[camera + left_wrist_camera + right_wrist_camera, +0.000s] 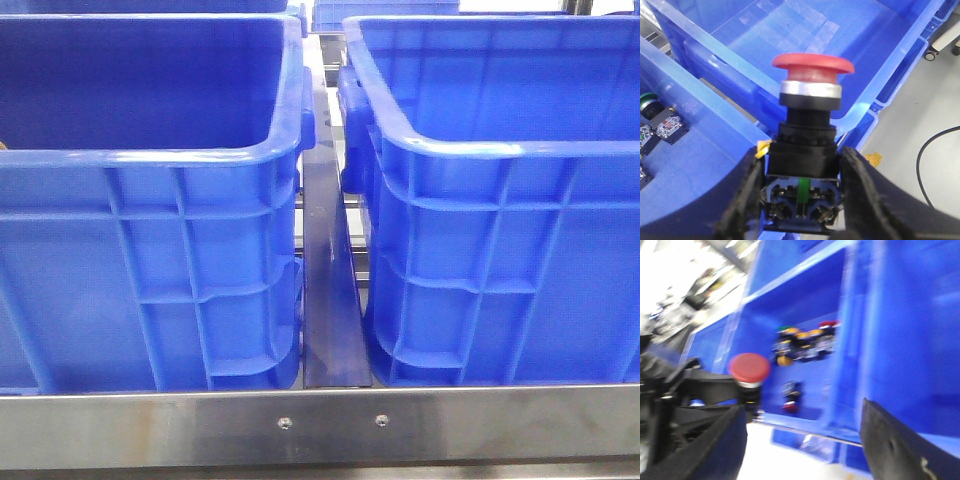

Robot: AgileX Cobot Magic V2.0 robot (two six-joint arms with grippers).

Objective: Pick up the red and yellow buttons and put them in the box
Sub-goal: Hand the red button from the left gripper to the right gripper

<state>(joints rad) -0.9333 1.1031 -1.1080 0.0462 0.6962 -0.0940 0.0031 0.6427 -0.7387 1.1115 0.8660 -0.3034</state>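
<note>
In the left wrist view my left gripper (802, 162) is shut on the black body of the red button (812, 62), which has a bright red mushroom head and a silvery collar. It hangs over the rims between two blue boxes: an empty one (722, 56) and one holding loose buttons (695, 130). The red button also shows in the right wrist view (749, 367). My right gripper (802, 410) is open and empty above a box (790, 305) with a cluster of buttons; an orange-yellow head (783, 360) lies among them, blurred. Neither gripper shows in the front view.
The front view shows two tall blue crates, left (150, 158) and right (480, 150), with a narrow gap (330, 290) between them and a steel rail (320, 425) in front. Green and other buttons (660, 122) lie in one crate. A black cable (935, 150) lies on the floor.
</note>
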